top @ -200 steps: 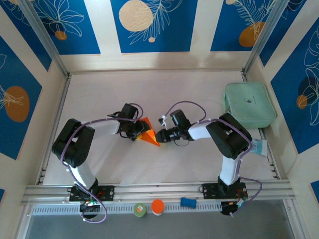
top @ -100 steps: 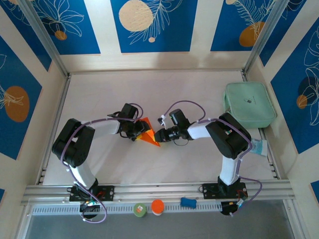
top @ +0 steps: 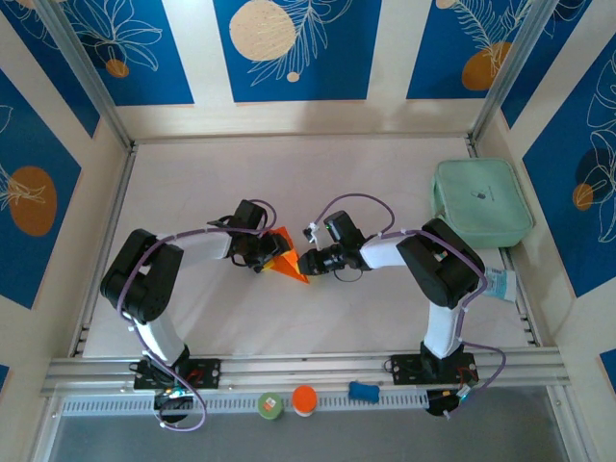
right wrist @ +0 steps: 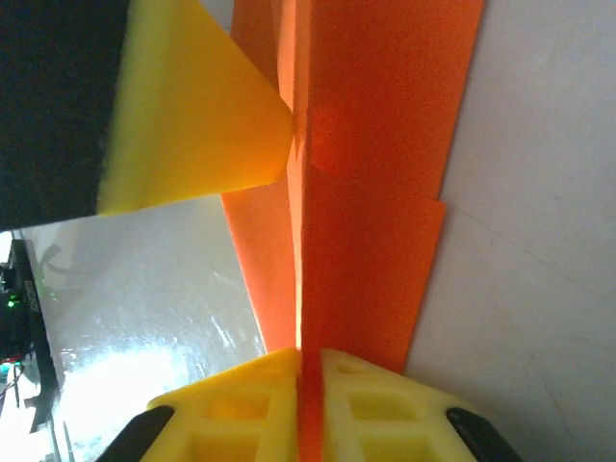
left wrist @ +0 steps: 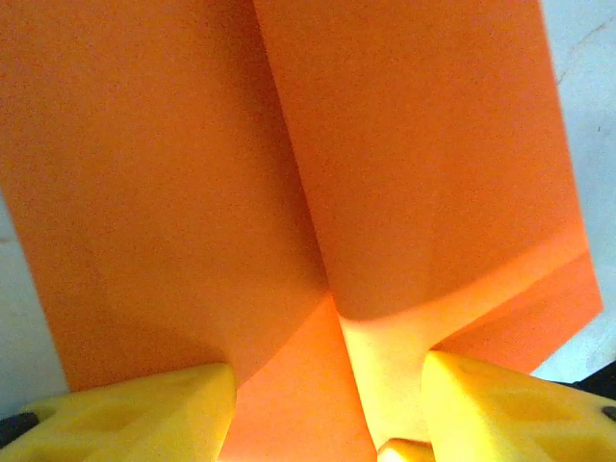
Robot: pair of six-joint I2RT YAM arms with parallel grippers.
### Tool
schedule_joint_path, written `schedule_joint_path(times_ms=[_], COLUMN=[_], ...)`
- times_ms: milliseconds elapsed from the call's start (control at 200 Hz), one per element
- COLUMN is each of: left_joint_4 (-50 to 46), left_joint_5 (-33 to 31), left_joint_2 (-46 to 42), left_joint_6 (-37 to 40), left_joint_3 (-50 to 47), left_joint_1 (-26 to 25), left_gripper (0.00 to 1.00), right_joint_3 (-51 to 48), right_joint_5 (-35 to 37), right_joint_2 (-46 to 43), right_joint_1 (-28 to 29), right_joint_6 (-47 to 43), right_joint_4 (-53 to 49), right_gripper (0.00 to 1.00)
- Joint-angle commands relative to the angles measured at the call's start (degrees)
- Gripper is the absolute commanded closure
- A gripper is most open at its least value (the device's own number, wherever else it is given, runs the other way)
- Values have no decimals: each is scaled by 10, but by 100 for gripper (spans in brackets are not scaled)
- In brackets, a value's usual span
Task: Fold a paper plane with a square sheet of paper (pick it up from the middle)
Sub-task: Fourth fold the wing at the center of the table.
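The square sheet of paper (top: 289, 262) sits near the middle of the table (top: 241, 173), folded into an orange wedge with layered flaps and pinched between my two arms. In the right wrist view the right gripper (right wrist: 308, 361) is clenched on the thin stacked edge of the paper (right wrist: 375, 144), both pads tight against it. The left gripper (left wrist: 327, 404) straddles the raised fold with its jaws well apart. The paper (left wrist: 192, 192) runs between them, and I cannot tell whether it is actually gripped or only flanked. One left fingertip (right wrist: 192, 115) touches the flap from the side.

I judge the step in hand to be setting a crease along the centre ridge. To do it well I want the right pinch firm as the anchor and the left fingertip running along the fold line, not across it, so the layers stay aligned. Too much pull could tear the sheet or slide it out of the pinch.

The grippers are almost nose to nose, so a collision between fingers is my main worry. The mint-green case (top: 481, 202) lies well apart at the right edge. A round orange disc (top: 304, 399), a green-rimmed cap (top: 270, 405) and a blue piece (top: 363, 391) sit on the front rail, out of the way.
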Motion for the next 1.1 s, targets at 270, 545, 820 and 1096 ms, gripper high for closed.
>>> schedule_joint_path(times_ms=[270,545,820,1096], left_joint_4=[-65,-5,-17,127], left_joint_5=[-39,-17,-50,2], left_joint_2=[24,-35,-116,-142], left_joint_6=[3,20,62,84], left_joint_3=[-28,-31,-34,-92], left_joint_1=[-5,-3,5,15], left_gripper=[40,39,35,47], right_joint_3=[3,11,41,58], right_joint_5=[-67,-89,-105,-103], right_joint_2=[21,40,61,83], right_joint_1=[-20,-27,-30,-37], right_joint_6=[11,19,24,46], right_joint_4=[22,11,-35,-67], right_gripper=[96,99,100,100])
